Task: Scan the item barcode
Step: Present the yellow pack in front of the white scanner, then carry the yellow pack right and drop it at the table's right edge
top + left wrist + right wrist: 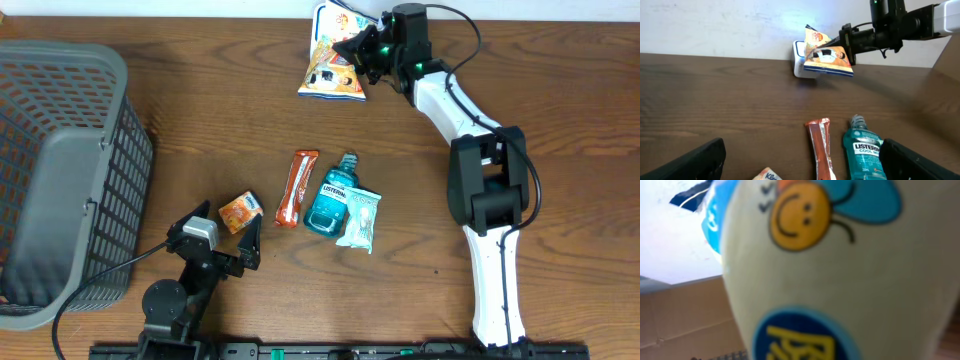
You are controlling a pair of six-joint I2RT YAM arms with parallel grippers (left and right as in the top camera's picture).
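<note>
A yellow and orange snack bag (332, 62) hangs at the back edge of the table, with my right gripper (357, 48) shut on its right end. In the left wrist view the snack bag (827, 56) is held just in front of a white scanner box (799, 66) by the wall. The bag's printed face (840, 270) fills the right wrist view, blurred, and hides that gripper's fingers. My left gripper (225, 226) stands open above the table at the front left, nothing between its fingers (695, 162).
A grey mesh basket (60, 180) stands at the left. Mid-table lie an orange bar (296, 187), a teal Listerine bottle (333, 195) and a white packet (360, 217). An orange tissue pack (240, 211) sits just ahead of my left gripper.
</note>
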